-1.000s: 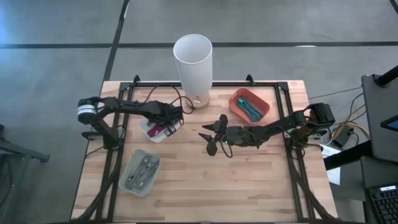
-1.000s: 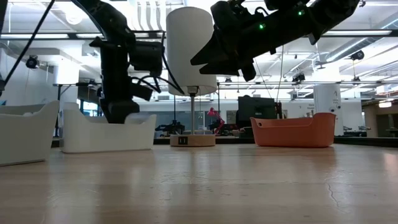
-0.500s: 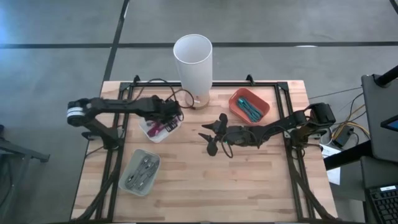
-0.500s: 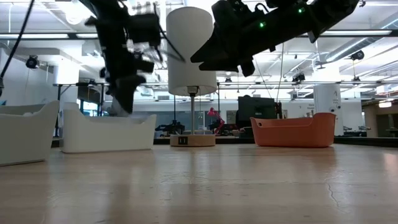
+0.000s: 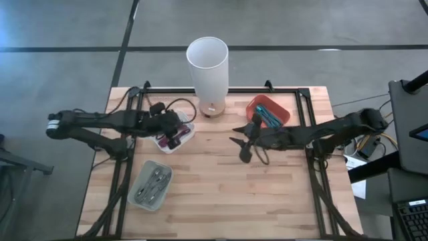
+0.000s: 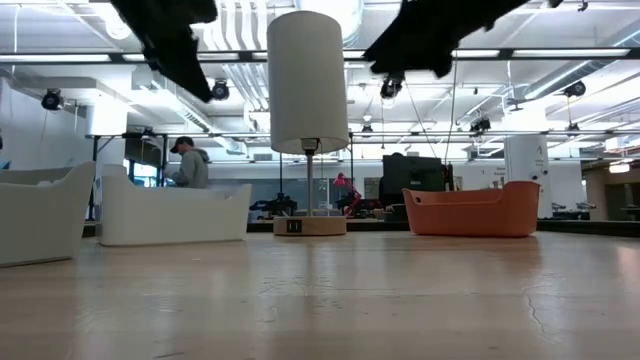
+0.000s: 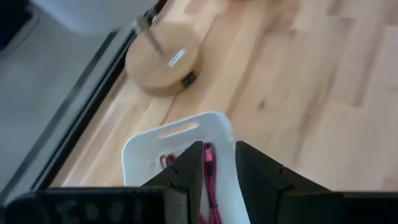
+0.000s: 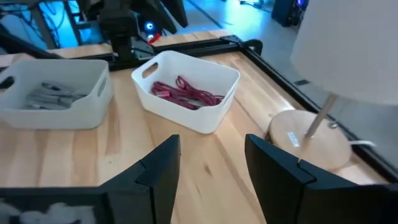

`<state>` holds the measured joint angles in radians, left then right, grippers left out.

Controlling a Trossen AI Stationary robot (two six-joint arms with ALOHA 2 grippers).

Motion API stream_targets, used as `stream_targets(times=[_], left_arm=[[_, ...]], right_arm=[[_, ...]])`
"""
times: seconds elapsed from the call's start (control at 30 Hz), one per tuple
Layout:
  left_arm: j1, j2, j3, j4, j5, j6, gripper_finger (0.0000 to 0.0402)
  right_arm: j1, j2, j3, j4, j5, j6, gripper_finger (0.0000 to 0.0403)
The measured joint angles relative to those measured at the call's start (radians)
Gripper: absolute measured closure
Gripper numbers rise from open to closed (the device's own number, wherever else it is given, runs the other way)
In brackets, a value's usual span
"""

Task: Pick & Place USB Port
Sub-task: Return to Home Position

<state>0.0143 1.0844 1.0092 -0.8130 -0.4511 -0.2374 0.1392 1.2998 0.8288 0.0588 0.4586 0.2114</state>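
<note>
**Return phase, 2 arms.** Left hand (image 5: 176, 132) hangs over the white bin (image 8: 208, 121), its fingers (image 7: 186, 171) a narrow gap apart and holding nothing. Right hand (image 5: 241, 140) is above the surface (image 5: 221, 194), between the lamp (image 5: 207, 63) and the orange bin (image 5: 284, 112), partly open and empty. The red-and-black cables (image 8: 186, 93) lie inside the white bin; none shows on bare wood. Sorting looks complete.

**Risks:** a low left retreat could clip the bin's rim and tip it. The right arm could brush the orange bin or the lamp's base on its way back.
</note>
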Motion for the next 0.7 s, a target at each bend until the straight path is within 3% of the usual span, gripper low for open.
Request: stream_targets(times=[0.27, 0.37, 0.57, 0.7], left_arm=[[-0.147, -0.132, -0.053, 0.02, -0.019, 0.022, 0.0303], [-0.191, -0.2, -0.126, 0.075, -0.023, 0.023, 0.0303], [-0.234, -0.363, -0.32, 0.277, -0.022, 0.077, 0.0303], [-0.234, -0.48, -0.441, 0.433, -0.008, 0.15, 0.0303]], right_arm=[[0.02, -0.225, -0.066, -0.087, -0.082, -0.054, 0.0245], [0.021, -0.298, -0.125, -0.078, -0.139, -0.055, 0.0252], [0.02, -0.434, -0.276, -0.002, -0.152, -0.05, 0.0266], [0.02, -0.531, -0.387, 0.132, -0.264, -0.109, 0.0273]])
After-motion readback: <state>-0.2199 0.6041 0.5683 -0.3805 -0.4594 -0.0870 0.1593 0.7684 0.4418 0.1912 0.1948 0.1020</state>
